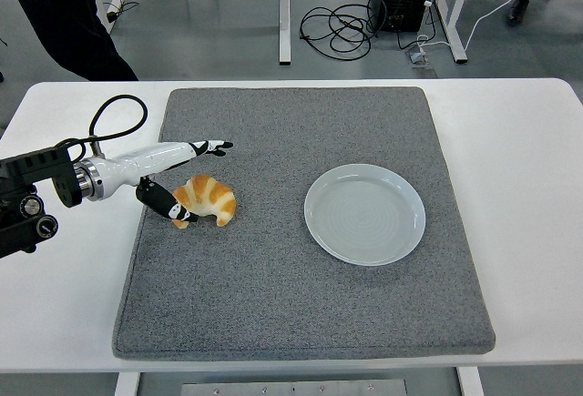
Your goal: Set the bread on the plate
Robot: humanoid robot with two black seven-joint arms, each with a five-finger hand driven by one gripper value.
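Observation:
A golden croissant [207, 200] lies on the left part of the grey mat [301, 287]. My left hand [191, 177] reaches in from the left and straddles it. The long fingers [211, 147] stretch out above its far side, and the thumb [168, 205] touches its near left end. The hand is spread and the croissant still rests on the mat. A round white plate [364, 214] sits bare on the mat to the right of the croissant. The right arm does not show.
The mat covers most of the white table [528, 168]. A person in dark clothes [64, 14] stands beyond the table's far left corner. Cables and desk legs lie on the floor behind.

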